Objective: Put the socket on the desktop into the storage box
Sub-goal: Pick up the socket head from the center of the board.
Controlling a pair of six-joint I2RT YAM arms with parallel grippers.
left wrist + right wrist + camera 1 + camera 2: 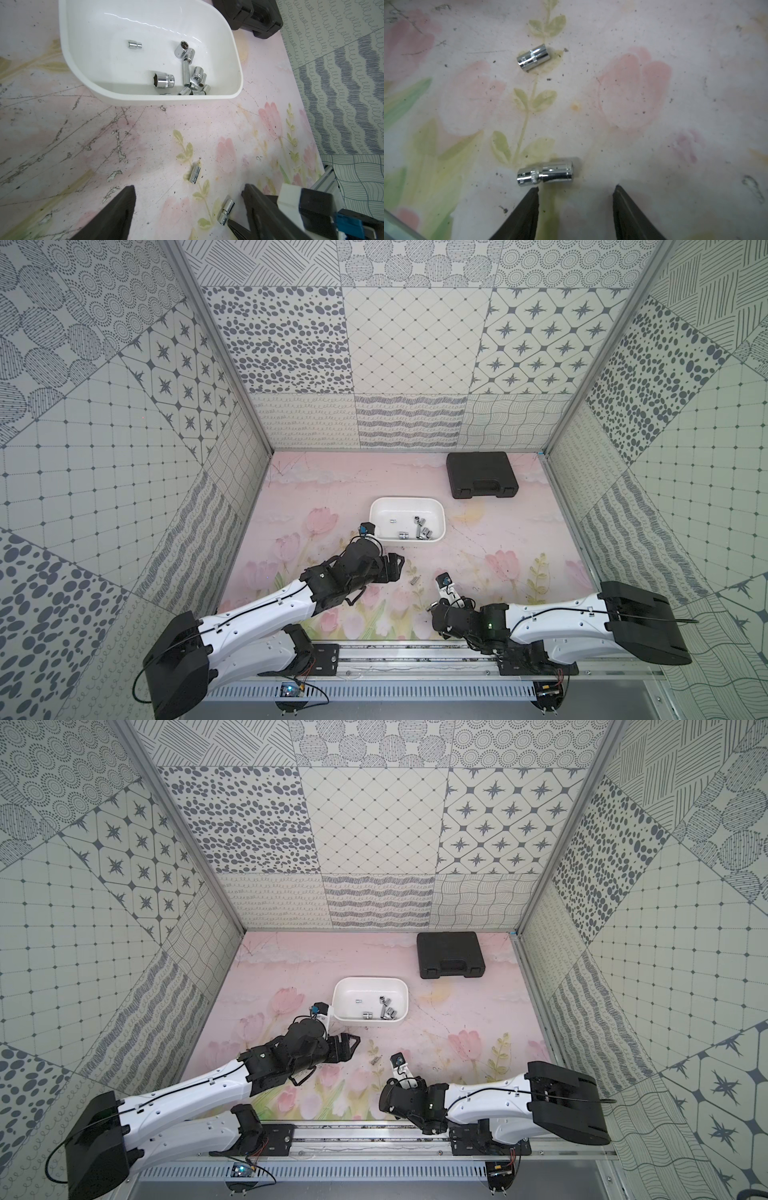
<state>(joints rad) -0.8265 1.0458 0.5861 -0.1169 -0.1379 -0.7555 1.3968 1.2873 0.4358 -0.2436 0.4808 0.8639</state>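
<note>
Right gripper [576, 187] stood apart, empty, beside socket [545, 174]; approach step. Next move needed centring over socket, squeeze, carry to box [166, 100].

The storage box [409, 543] is plain glossy white. The socket [545, 174] and a second socket [533, 57] are mirror-bright chrome. The desktop [519, 539] is pale pink, dark-scratched, with painted tulips and green leaves. The case [482, 475] is matte black

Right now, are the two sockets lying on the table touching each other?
Apart. The right wrist view shows a wide stretch of bare flowered mat between the shorter socket and the longer socket.
</note>
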